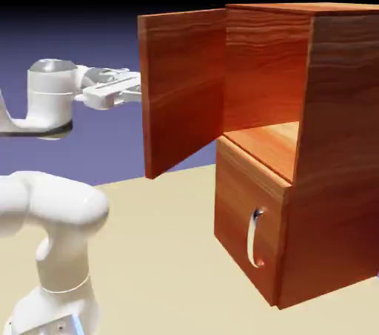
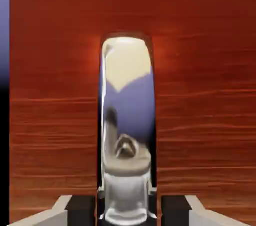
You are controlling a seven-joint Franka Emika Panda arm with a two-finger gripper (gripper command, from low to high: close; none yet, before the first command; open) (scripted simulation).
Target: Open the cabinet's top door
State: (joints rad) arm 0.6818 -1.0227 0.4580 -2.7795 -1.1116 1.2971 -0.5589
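Observation:
The reddish wood-grain cabinet stands at the right of the exterior view. Its top door is swung wide open to the left, baring the upper compartment. My gripper reaches from the left to the door's outer face, where the door's edge hides its fingertips. In the hand view the long curved silver handle runs up the middle of the door's wood. Its lower end sits between my dark fingers, and the gripper is open around it.
The lower door is closed, with its short silver handle on the front. My white arm's base fills the lower left. The tan table lies between arm and cabinet.

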